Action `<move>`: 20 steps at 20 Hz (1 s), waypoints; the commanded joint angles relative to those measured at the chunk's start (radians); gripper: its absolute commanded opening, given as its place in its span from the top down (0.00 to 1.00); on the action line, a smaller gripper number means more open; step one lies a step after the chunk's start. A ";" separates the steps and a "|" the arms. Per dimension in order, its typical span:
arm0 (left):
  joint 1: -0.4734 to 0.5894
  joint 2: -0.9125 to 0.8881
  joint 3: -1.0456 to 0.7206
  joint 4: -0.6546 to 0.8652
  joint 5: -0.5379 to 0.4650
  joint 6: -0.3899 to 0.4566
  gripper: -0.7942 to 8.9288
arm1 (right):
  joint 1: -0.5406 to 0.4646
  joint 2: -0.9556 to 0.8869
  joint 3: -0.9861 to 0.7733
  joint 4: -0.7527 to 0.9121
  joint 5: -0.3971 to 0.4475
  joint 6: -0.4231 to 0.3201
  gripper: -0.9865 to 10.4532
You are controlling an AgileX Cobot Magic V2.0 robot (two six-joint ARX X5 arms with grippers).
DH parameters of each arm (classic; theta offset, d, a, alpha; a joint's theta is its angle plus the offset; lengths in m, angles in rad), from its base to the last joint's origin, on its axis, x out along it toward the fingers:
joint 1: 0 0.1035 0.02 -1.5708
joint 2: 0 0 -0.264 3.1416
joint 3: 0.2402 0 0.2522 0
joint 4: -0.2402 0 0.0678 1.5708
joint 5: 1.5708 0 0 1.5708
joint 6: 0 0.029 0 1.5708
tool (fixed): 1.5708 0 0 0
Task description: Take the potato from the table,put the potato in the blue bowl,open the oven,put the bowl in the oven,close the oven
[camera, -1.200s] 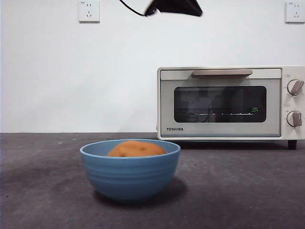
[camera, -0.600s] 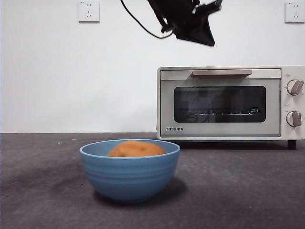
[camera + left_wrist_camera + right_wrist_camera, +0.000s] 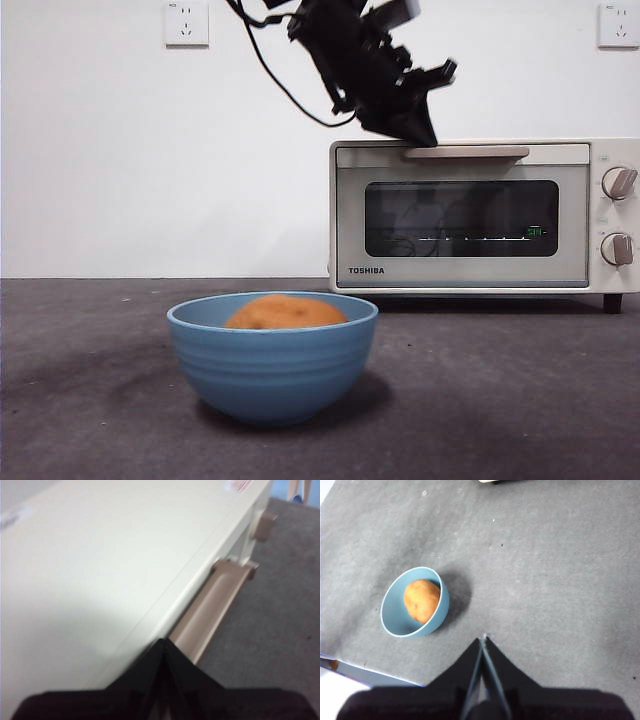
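Left gripper [image 3: 418,134]: jaws closed, empty, at the oven's [image 3: 480,215] top front edge, just above the handle [image 3: 466,152].
Right gripper [image 3: 483,641]: closed, high over the table [image 3: 560,570].
Potato [image 3: 285,312]: inside the bowl [image 3: 272,362], near the table's front edge.

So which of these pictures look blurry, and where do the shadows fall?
The left wrist view is soft all over: the oven top and its handle lack crisp edges. In the front view the left tool is slightly smeared, while the blue bowl is sharp, with a shadow pooled at its foot. The right wrist view is clear, showing the potato in the bowl.
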 commanded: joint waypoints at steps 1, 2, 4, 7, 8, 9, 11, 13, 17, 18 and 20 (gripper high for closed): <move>0.006 0.024 -0.002 -0.014 -0.003 0.004 0.92 | 0.000 -0.003 -0.009 0.000 -0.003 -0.003 0.92; 0.009 0.025 -0.002 -0.018 -0.002 0.000 0.92 | 0.000 -0.003 -0.009 -0.002 -0.003 -0.003 0.92; 0.009 0.026 -0.002 -0.037 0.009 -0.003 0.92 | -0.001 -0.003 -0.009 -0.002 -0.003 -0.003 0.92; 0.007 0.026 -0.002 -0.080 0.018 -0.005 0.92 | 0.000 -0.003 -0.008 -0.001 -0.006 0.002 0.92; 0.005 0.026 -0.002 -0.095 0.030 -0.005 0.92 | -0.001 -0.003 -0.005 -0.001 -0.023 0.026 0.92; 0.001 0.026 -0.002 -0.110 0.039 -0.005 0.92 | -0.001 -0.003 0.000 0.000 -0.042 0.056 0.92; -0.008 0.026 -0.002 -0.134 0.038 -0.005 0.92 | 0.000 -0.003 0.025 -0.002 -0.048 0.099 0.91; -0.016 0.026 -0.002 -0.161 0.038 -0.009 0.92 | 0.000 -0.003 0.077 -0.016 -0.054 0.098 0.92; -0.042 0.026 -0.002 -0.204 0.010 -0.016 0.92 | -0.001 -0.003 0.256 -0.179 0.102 0.087 0.92; -0.052 0.026 -0.002 -0.204 0.000 -0.026 0.92 | -0.001 -0.003 0.307 -0.255 0.171 0.086 0.92; -0.068 0.026 -0.002 -0.214 -0.001 -0.042 0.92 | -0.001 -0.003 0.395 -0.396 0.291 0.085 0.92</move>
